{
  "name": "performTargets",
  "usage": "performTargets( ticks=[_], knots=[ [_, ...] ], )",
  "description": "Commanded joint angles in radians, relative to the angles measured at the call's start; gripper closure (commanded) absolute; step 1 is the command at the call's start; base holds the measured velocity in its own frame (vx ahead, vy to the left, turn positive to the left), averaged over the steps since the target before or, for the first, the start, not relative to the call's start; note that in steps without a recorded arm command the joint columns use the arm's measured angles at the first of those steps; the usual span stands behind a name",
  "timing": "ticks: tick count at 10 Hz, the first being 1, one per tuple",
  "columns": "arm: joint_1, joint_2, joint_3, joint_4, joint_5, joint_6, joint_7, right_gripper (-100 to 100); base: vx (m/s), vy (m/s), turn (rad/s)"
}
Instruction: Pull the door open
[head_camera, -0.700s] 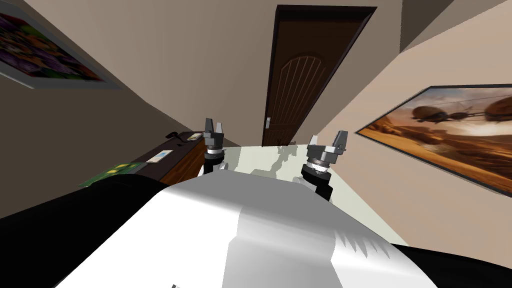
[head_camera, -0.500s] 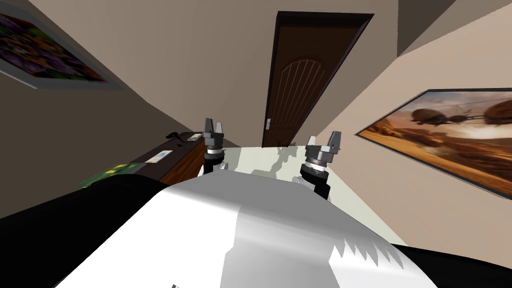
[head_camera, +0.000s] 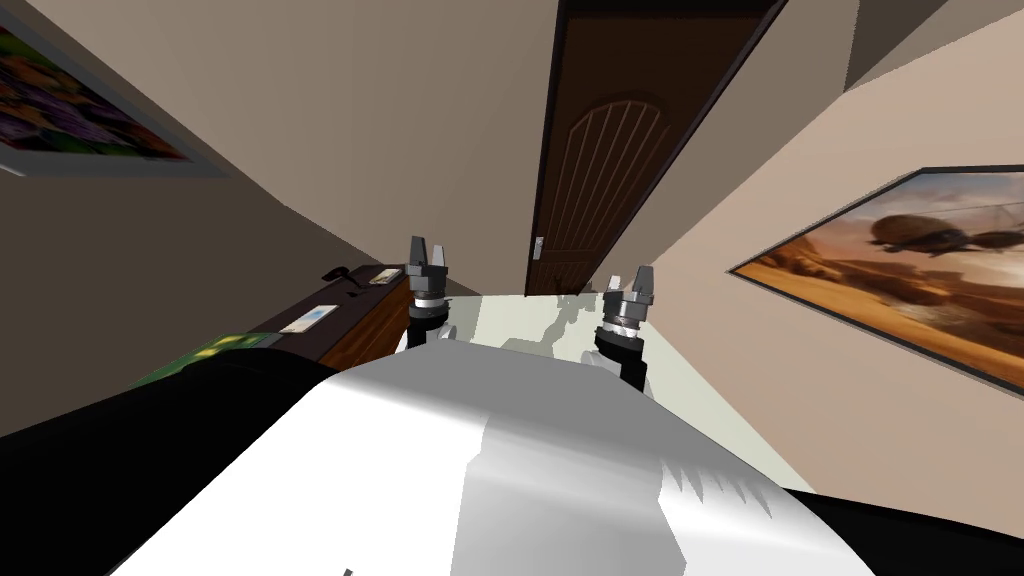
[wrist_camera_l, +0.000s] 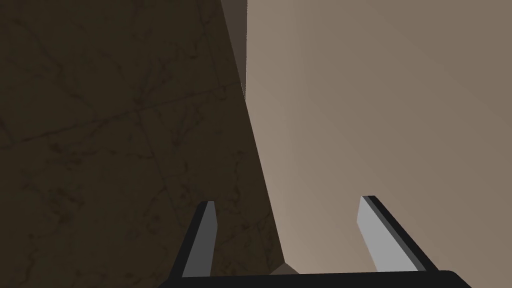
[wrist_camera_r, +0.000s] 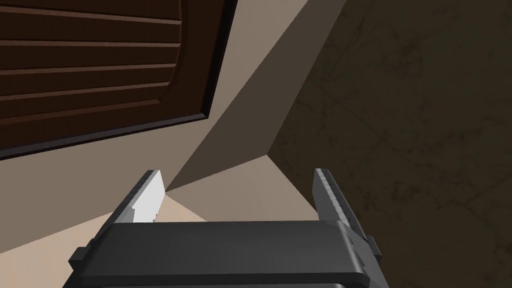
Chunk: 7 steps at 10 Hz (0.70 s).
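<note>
Right gripper (head_camera: 628, 281), left gripper (head_camera: 426, 251) both spread, empty; dark brown door (head_camera: 600, 170) closed ahead; pale floor (head_camera: 520, 315).

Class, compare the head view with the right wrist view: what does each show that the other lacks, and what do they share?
Head view: the door handle, a dark sideboard, a desert picture, a colourful picture and the open left gripper. Right wrist view: a dark veined surface beside the wall. Shared: the shut dark brown ribbed door and the open right gripper, apart from it.
</note>
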<state>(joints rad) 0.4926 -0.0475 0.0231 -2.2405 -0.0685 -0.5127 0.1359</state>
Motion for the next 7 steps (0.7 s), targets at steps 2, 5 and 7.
performTargets(
  ticks=[2,5,7],
  knots=[
    [-0.021,-0.013,-0.001,0.039,0.003,0.015,0.058,-100,0.113,0.006,0.024],
    [-0.039,-0.022,0.001,0.077,0.008,0.023,0.109,-100,0.086,0.008,0.016],
    [-0.053,-0.029,0.002,0.104,0.011,0.029,0.146,-100,0.094,0.004,0.019]
  ],
)
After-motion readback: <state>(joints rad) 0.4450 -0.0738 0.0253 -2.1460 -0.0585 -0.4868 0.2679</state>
